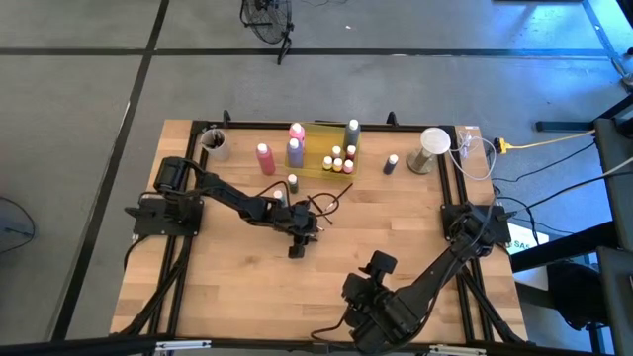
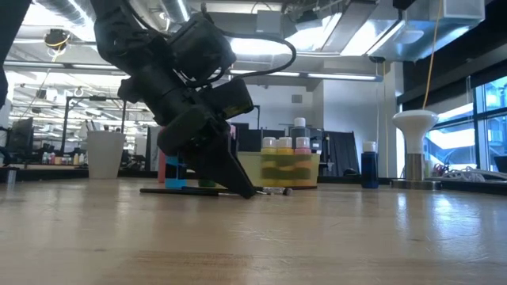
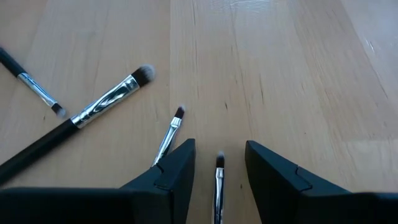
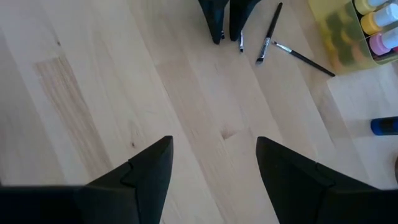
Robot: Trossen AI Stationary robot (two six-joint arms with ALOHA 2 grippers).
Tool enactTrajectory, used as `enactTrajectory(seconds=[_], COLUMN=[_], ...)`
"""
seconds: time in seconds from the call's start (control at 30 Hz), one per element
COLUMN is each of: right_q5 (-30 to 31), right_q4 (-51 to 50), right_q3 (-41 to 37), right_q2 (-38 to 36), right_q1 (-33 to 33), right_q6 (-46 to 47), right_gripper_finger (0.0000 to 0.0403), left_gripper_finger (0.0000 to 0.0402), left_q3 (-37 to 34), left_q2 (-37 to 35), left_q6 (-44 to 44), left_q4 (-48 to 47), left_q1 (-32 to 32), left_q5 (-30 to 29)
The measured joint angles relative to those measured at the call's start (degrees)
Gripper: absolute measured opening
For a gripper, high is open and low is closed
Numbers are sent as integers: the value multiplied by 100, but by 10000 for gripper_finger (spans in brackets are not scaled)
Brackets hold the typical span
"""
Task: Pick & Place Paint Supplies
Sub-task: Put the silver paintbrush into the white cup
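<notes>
- The left gripper [image 3: 219,163] sits low over the wooden table [image 1: 247,287], near its middle, its jaws parted with a thin brush [image 3: 218,186] lying on the wood between the fingers; nothing is clamped.
- Three more brushes lie just beyond it: a slim one [image 3: 169,134] beside the left finger, a thick silver-ferruled brush [image 3: 93,115] and a further small one [image 3: 34,84].
- The right gripper [image 4: 214,168] hovers above bare wood near the table's front edge, well apart from the brushes, its jaws wide and holding nothing.
- At the table's far side, the translucent yellow tray [image 1: 321,138] holds small white-capped paint bottles [image 1: 337,157].
- A tall pink [image 1: 264,158] squeeze bottle stands just beside the tray and a purple one in it; a blue bottle [image 1: 391,164] stands apart.
- A pale round cup [image 1: 215,144] stands at the far left corner.
</notes>
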Motion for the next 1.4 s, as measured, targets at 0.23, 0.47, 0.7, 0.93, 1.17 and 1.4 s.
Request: enactTrajectory(seconds=[0.23, 0.47, 0.7, 0.93, 1.17, 1.4], right_q5=[0, 2, 2, 2, 2, 2], right_q4=[31, 42, 42, 48, 66, 66], right_q3=[0, 0, 0, 0, 0, 0], right_q2=[0, 0, 0, 0, 0, 0], right_q1=[44, 44, 41, 44, 44, 44], right_q6=[42, 36, 0, 0, -2, -2], right_gripper_finger=[234, 234, 234, 234, 234, 234], left_gripper_finger=[138, 135, 89, 46, 32, 19], left_q3=[0, 7, 7, 7, 7, 11], left_q2=[-1, -14, -14, -14, -15, -22], left_q6=[-34, -72, -92, -102, -111, -93], left_q4=[0, -122, -127, -134, -152, -204], left_q1=[0, 0, 79, 85, 83, 74], left_q5=[27, 23, 49, 29, 23, 131])
